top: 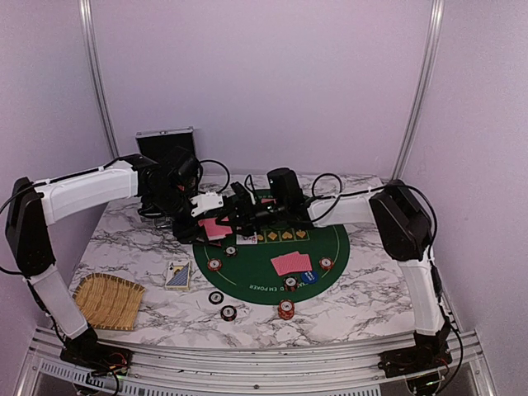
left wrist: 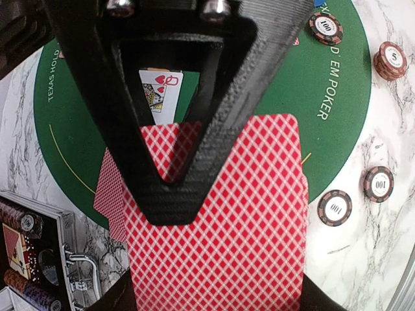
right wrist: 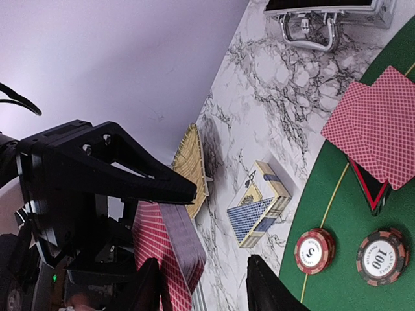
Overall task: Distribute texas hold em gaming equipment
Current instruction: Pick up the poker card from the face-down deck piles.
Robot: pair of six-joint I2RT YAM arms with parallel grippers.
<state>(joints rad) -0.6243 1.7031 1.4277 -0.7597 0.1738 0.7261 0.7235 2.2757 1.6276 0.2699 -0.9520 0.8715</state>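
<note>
My left gripper [left wrist: 214, 301] is shut on a deck of red-backed playing cards [left wrist: 246, 220], held above the left edge of the green mat [top: 247, 285]. My right gripper [right wrist: 202, 275] straddles the deck [right wrist: 170, 253] with its jaws apart. One finger [left wrist: 172, 194] lies over the top card and a gap shows at the other finger [right wrist: 262, 288]. Two red-backed cards [top: 291, 264] lie on the mat, and a face-up queen [left wrist: 160, 94] lies beneath the grippers. Poker chips [top: 285, 309] are spread around the mat, beside a blue dealer button [top: 308, 277].
A blue card box [top: 177, 275] lies on the marble left of the mat. The woven straw tray [top: 109, 301] sits at the front left corner. The silver case [top: 165, 144] stands open at the back left. More chips [left wrist: 334, 207] lie by the mat's edge.
</note>
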